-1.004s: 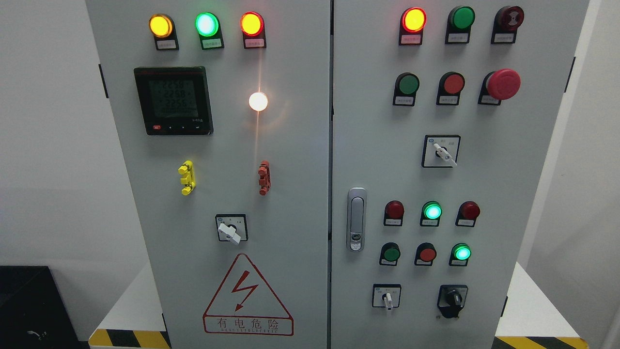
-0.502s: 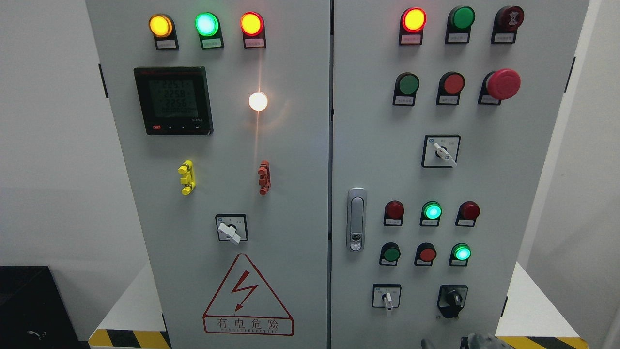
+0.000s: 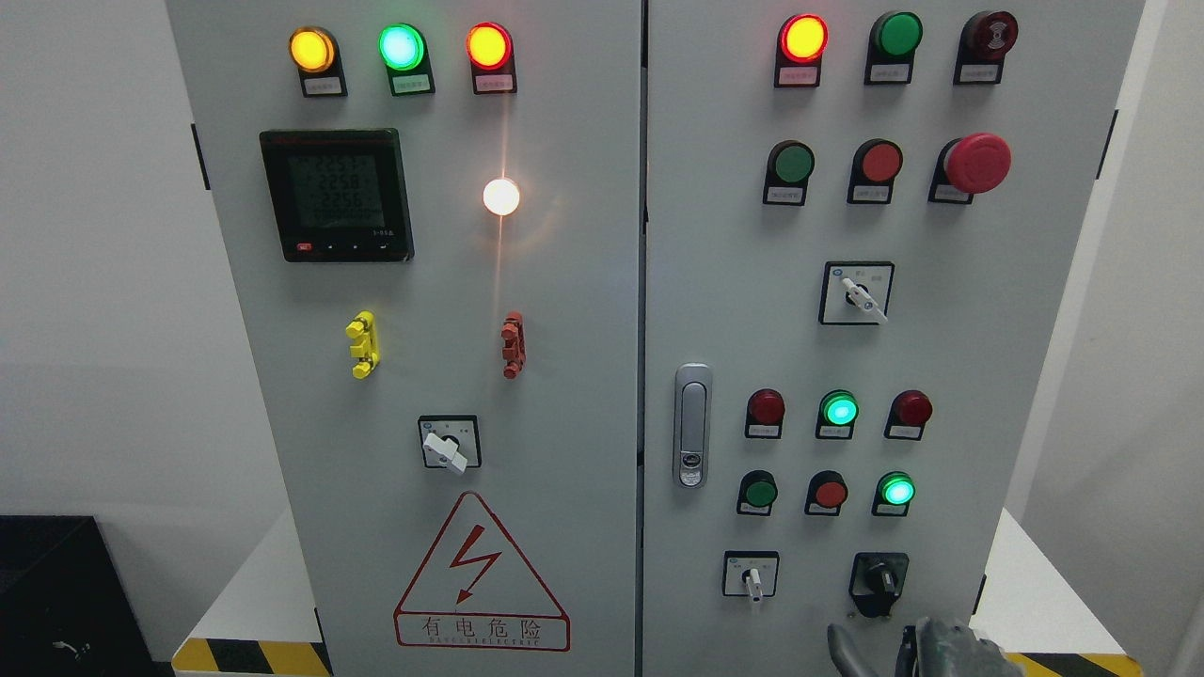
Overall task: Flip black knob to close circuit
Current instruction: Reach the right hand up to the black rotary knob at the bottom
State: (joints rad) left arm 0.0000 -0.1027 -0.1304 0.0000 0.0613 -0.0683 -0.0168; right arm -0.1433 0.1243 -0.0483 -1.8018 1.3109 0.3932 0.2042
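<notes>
The black knob (image 3: 879, 578) sits on a black plate at the lower right of the grey cabinet's right door (image 3: 724, 282), its handle pointing down. My right hand (image 3: 917, 649) rises at the bottom edge, just below the knob and not touching it. Only the tops of dark and grey fingers (image 3: 950, 644) show, so I cannot tell how they are set. The left hand is out of view.
A white selector switch (image 3: 752, 578) sits left of the knob. Lit green lamps (image 3: 896, 490) and red buttons (image 3: 830, 493) are above it. A door latch (image 3: 692, 425) is near the door seam. The cabinet stands on a white base with yellow-black edging (image 3: 1053, 663).
My right hand has come up into view from the bottom edge, rising toward the black knob. The panel and knob have not changed.
</notes>
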